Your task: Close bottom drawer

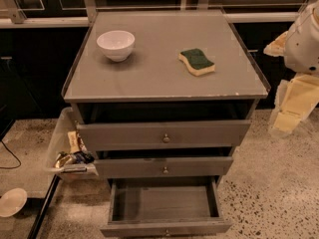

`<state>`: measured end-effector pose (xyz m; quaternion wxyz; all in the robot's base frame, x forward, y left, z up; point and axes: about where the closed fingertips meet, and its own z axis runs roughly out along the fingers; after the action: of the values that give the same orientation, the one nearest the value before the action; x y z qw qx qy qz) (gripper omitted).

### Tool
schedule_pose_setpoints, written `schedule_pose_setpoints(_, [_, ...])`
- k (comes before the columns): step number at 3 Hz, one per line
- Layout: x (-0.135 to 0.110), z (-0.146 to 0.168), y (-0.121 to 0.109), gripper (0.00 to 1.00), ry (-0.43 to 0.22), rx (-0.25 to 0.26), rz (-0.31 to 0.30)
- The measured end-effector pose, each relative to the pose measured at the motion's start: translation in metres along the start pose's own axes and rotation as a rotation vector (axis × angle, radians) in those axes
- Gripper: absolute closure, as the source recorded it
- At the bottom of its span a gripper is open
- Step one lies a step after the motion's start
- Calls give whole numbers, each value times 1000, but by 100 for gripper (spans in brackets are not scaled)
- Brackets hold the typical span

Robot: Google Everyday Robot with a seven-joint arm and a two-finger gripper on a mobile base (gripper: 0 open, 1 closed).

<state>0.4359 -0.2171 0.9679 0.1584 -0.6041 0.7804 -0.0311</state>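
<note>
The bottom drawer (163,204) of the grey cabinet is pulled far out, and its shallow box is empty. Its flat front with a small round knob (167,231) sits at the lower edge of the camera view. The middle drawer (164,167) and top drawer (163,134) above it stand slightly out. My gripper (293,103), a cream part below the white arm (304,36), hangs at the right edge, beside the cabinet's right side. It is higher than the cabinet top and well away from the bottom drawer.
A white bowl (115,44) and a green-and-yellow sponge (197,61) lie on the cabinet top (159,83). A clear bin of snacks (67,153) stands against the cabinet's left side. A white disc (12,202) and a cable lie on the speckled floor at left.
</note>
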Motion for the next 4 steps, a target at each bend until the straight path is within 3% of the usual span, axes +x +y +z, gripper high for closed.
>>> schedule_pose_setpoints(2, [36,72,42,0,-30,-85,0])
schedule_pose_setpoints(3, [60,116,66,17,-76,-97,-24])
schedule_pose_setpoints(4, [85,163,86,41,-168,-101,-34])
